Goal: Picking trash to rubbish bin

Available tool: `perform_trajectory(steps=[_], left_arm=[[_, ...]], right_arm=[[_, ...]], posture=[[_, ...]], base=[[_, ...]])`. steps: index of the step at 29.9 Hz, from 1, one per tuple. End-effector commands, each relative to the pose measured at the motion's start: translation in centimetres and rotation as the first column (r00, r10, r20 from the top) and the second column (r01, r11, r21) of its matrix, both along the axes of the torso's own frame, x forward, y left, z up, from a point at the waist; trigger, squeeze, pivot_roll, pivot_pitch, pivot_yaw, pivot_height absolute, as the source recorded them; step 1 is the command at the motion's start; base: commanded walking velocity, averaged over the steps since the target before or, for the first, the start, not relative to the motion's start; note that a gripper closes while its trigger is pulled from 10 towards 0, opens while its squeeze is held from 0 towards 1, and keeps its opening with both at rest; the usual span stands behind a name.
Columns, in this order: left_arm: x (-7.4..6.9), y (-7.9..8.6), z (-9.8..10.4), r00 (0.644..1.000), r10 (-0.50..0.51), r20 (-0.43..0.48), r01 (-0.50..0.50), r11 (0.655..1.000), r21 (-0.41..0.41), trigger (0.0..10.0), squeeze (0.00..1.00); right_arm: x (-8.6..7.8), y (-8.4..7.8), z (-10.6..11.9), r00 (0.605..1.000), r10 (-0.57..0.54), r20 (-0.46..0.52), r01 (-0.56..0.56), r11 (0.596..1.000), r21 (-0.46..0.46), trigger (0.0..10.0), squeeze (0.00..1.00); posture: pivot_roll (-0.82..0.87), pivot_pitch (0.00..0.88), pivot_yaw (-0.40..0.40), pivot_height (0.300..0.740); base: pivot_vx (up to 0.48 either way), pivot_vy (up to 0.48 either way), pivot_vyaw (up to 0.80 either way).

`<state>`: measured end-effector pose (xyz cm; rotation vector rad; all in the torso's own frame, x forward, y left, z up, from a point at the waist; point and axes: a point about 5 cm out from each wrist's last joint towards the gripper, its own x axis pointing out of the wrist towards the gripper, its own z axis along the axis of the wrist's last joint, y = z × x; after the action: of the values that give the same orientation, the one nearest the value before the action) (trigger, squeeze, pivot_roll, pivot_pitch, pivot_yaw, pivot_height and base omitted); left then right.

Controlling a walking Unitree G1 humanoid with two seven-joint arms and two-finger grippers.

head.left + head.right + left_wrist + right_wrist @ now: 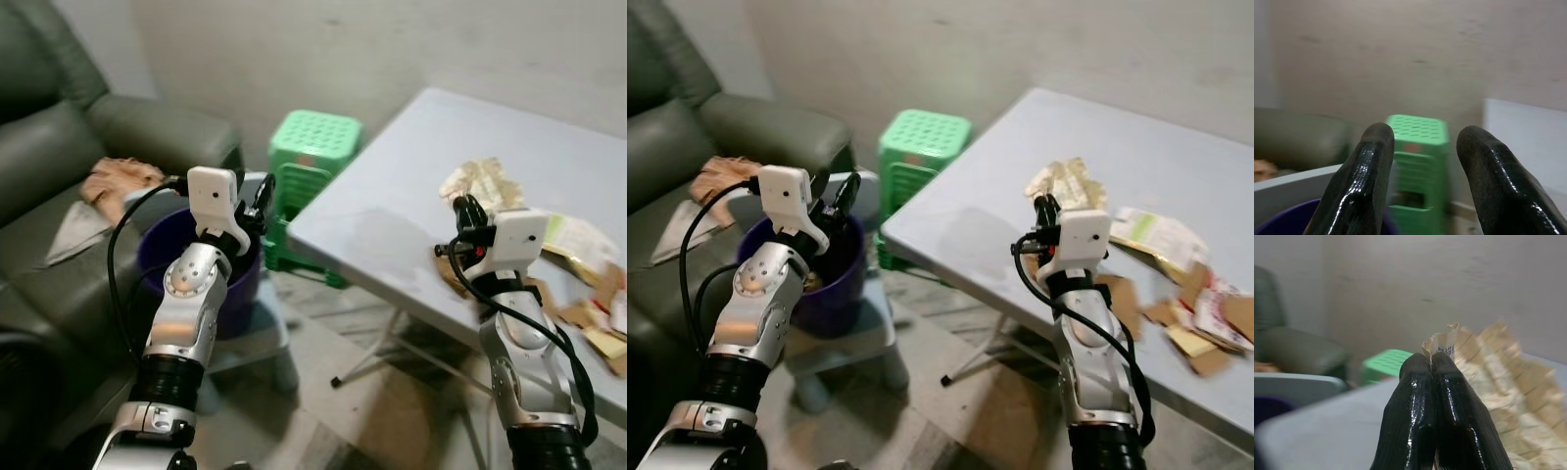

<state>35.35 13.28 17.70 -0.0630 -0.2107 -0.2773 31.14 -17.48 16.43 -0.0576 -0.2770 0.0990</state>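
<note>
Left pincer [257, 201]: gaping wide, hovering over purple bin [157, 245]. Right pincer [1048, 217]: fingers pressed together, holding crumpled paper [1068, 183] above surface [1019, 211]; carrying to bin needed next.

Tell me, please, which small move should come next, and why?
Probably keep the right gripper closed and carry the crumpled paper to the purple bin. Its fingers are pressed together holding the paper, while the left gripper hangs open over the purple bin.
</note>
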Motion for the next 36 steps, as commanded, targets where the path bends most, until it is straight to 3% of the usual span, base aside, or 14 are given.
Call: perform_trajectory(steps=[1, 27, 31, 36], left_arm=[[0.1, -0.1, 0.1, 1.0, 0.003, 0.005, -0.004, 1.0, 0.014, 10.0, 0.0], [-0.8, 0.5, -0.8, 0.996, 0.091, -0.003, -0.091, 0.994, 0.055, 10.0, 0.0], [-1.3, 0.7, -1.3, 0.996, 0.089, -0.013, -0.088, 0.994, 0.07, 10.0, 0.0], [-1.5, 1.0, -1.3, 0.995, 0.1, -0.019, -0.099, 0.994, 0.041, 10.0, 0.0]], right_arm=[[-0.1, -0.3, 0.2, 1.0, -0.003, 0.005, 0.003, 1.0, -0.005, 10.0, 0.0], [0.8, 0.8, 0.3, 0.993, 0.112, -0.033, -0.113, 0.993, -0.03, 10.0, 0.0], [0.8, 1.1, 0.3, 0.987, 0.156, -0.031, -0.155, 0.988, 0.008, 10.0, 0.0], [1.0, 1.3, 0.2, 0.984, 0.174, -0.045, -0.175, 0.984, -0.012, 10.0, 0.0]], posture=[[-0.07, 0.034, -0.027, 0.74], [-0.01, 0.031, -0.104, 0.74], [0.0, 0.037, -0.114, 0.74], [0.01, 0.04, -0.122, 0.74]], base=[[0.0, 0.0, 0.8], [0.0, 0.0, 0.8], [0.0, 0.0, 0.0], [0.0, 0.0, 0.0]])
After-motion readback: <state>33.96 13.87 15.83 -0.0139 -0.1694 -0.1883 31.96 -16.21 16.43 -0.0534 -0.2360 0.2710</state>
